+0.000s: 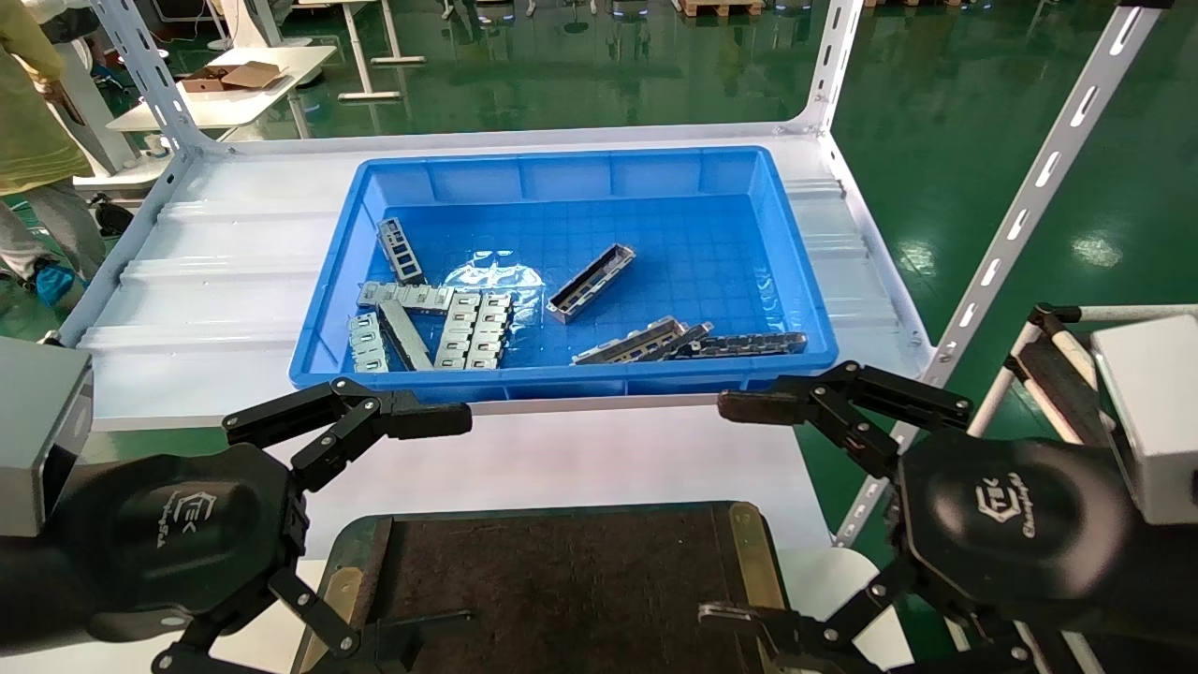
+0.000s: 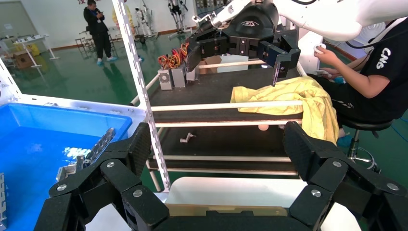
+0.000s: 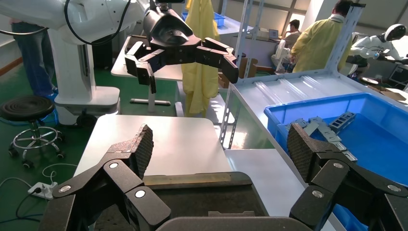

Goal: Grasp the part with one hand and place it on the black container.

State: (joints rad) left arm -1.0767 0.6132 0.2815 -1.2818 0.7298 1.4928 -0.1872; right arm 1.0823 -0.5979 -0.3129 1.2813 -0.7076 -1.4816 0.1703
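Note:
The part (image 1: 591, 282), a narrow grey trough-like bar with slots, lies diagonally near the middle of the blue bin (image 1: 562, 157). The black container (image 1: 562, 580) is a flat dark tray with brass side strips on the white table close in front of me; it also shows in the left wrist view (image 2: 226, 210) and the right wrist view (image 3: 202, 195). My left gripper (image 1: 426, 534) hovers open and empty over the tray's left edge. My right gripper (image 1: 730, 510) hovers open and empty over its right edge. Both are well short of the bin.
The bin stands on a white shelf (image 1: 234, 271) and also holds flat silvery strips (image 1: 468, 328), other grey bars (image 1: 636, 342) and a dark chain-like strip (image 1: 749, 344). A slotted shelf upright (image 1: 1029, 197) rises at the right. A seated person (image 2: 380, 72) is nearby.

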